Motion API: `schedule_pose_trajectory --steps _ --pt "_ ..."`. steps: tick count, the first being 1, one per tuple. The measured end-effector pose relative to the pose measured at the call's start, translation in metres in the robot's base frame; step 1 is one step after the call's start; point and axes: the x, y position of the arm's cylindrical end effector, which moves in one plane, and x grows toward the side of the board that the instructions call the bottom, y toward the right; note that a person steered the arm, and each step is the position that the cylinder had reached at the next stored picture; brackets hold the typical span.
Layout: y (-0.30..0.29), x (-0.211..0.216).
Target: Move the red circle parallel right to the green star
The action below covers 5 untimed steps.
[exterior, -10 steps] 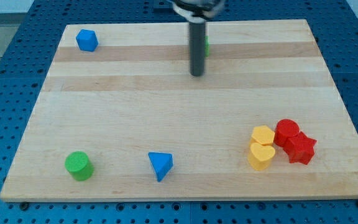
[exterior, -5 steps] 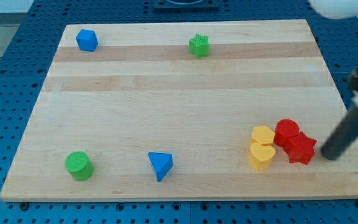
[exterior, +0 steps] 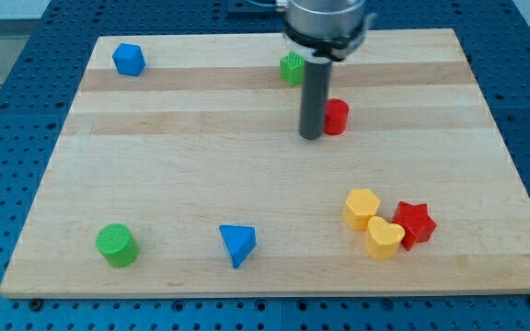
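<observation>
The red circle (exterior: 337,117) sits right of centre in the upper half of the wooden board (exterior: 173,175). My tip (exterior: 312,136) rests against its left side, and the rod partly hides it. The green star (exterior: 292,69) lies near the board's top edge, up and to the left of the red circle, partly behind the rod.
A blue block (exterior: 129,60) is at the top left. A green circle (exterior: 117,245) and a blue triangle (exterior: 237,245) lie along the bottom. A yellow hexagon (exterior: 362,208), a yellow heart (exterior: 384,238) and a red star (exterior: 414,223) cluster at the lower right.
The red circle has moved from the lower-right cluster up to below and right of the green star. My tip went from the right edge to its left side. The yellow blocks and red star shifted left.
</observation>
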Motion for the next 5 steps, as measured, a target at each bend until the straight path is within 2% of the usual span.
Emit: schedule_pose_trajectory --steps 1,3,4,5 --pt "0.012 -0.016" --pt "0.046 0.012" --pt "0.094 0.003" --pt "0.126 -0.029"
